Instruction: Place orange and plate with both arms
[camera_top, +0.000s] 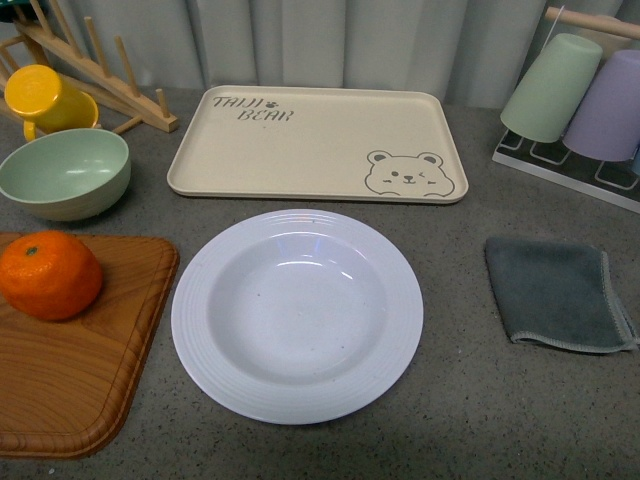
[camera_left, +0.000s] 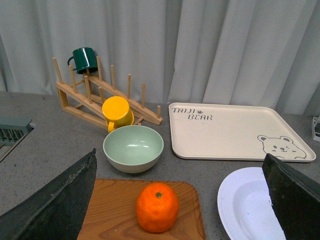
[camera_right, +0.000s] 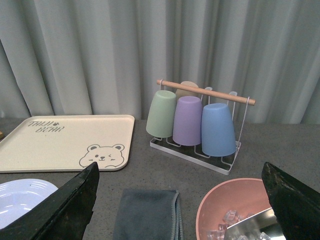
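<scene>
Sitting on the wooden board (camera_top: 90, 390) at the counter's left edge, the orange (camera_top: 50, 275), like the plate (camera_top: 192, 325) mid-counter, looks unplaced, while the left gripper (camera_left: 180, 154) and right gripper (camera_right: 180, 166) both gape empty.

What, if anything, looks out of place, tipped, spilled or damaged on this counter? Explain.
Nothing stands out. The small round orange sits whole on the wooden cutting board, the large white ridged-rim plate lies flat and empty, the beige bear tray is level, and the grey cloth is folded. No spills or breakage show.
</scene>
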